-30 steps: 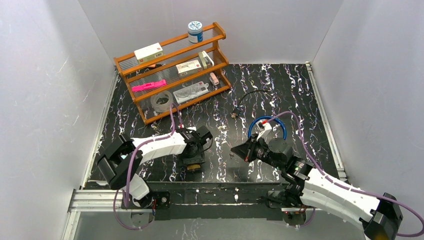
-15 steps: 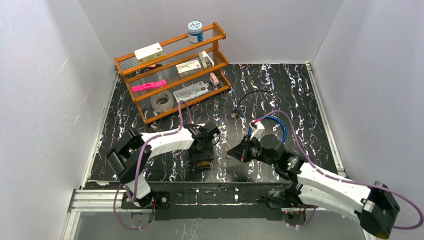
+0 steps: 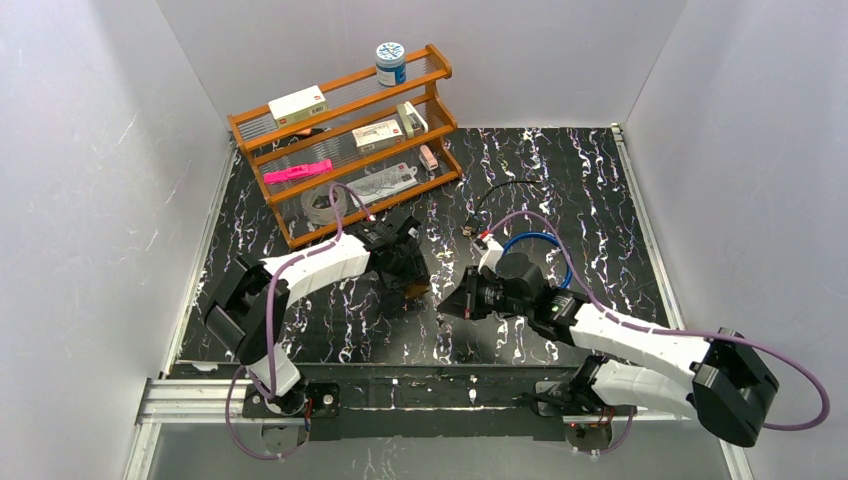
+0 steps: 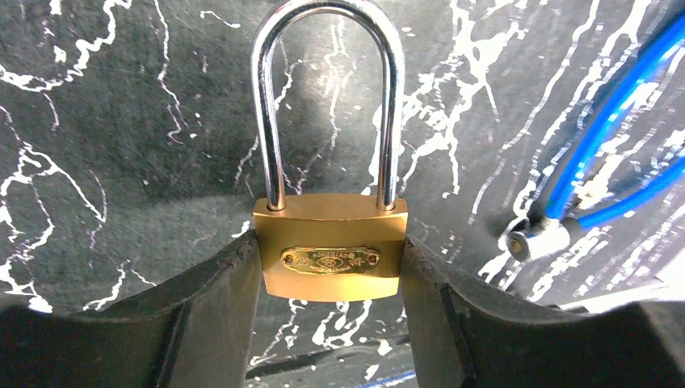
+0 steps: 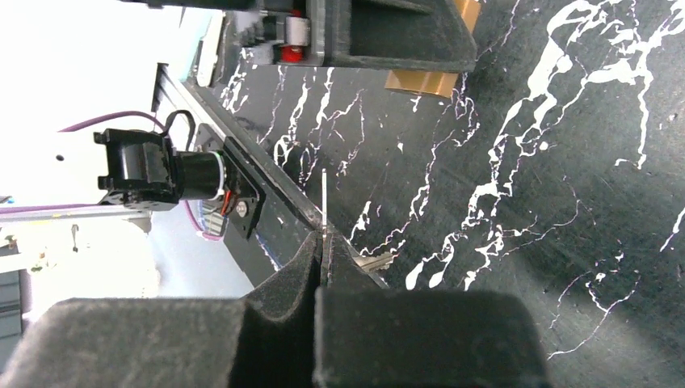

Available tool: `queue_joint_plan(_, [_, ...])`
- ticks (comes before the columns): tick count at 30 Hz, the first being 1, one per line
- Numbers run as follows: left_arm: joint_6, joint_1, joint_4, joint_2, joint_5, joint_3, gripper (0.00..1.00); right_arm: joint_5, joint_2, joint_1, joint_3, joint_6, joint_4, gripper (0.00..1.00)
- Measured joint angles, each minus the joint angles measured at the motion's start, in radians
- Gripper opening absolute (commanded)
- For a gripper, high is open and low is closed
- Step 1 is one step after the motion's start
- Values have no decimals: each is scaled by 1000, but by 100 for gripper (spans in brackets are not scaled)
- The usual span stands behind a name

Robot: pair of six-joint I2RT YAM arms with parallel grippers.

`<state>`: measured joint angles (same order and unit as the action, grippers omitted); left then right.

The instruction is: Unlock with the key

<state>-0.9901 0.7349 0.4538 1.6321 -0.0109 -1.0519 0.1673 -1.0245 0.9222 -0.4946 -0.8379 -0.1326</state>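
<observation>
Black white-veined mat (image 3: 600, 180), white walls on three sides.

Top view: wooden three-tier rack (image 3: 345, 140) at far left, blue jar (image 3: 390, 62) on its top shelf, boxes with print too small to read. Mid-mat: left gripper (image 3: 412, 282) pinching brass padlock (image 3: 414, 291). Just right of it: right gripper (image 3: 450, 305), tips aimed at the lock and pressed together; key not resolvable here. Blue cable loop (image 3: 560, 250) behind the right wrist.

Left wrist: padlock (image 4: 329, 259) body clamped by its sides between both pads (image 4: 214, 315). Steel shackle (image 4: 327, 89) seated in both holes, pointing away from camera. Oval nameplate (image 4: 329, 260) on the body face, embossed text unreadable. Cable's metal end (image 4: 537, 238) on the mat off to the right, apart from the lock.

Right wrist: pads shut flat on key (image 5: 325, 206), thin blade edge-on, poking out past the tips. Brass lock corner (image 5: 426, 81) visible ahead, below the left gripper's fingers (image 5: 388, 32); key tip apart from it.
</observation>
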Motion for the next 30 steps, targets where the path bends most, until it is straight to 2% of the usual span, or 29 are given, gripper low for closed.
queue_joint_plan(12, [-105, -10, -43, -198, -58, 42, 9, -16, -159, 0, -89, 3, 48, 1])
queue_joint_plan(30, [-167, -13, -80, -213, -80, 97, 9, -60, -189, 0, -138, 5, 48, 1])
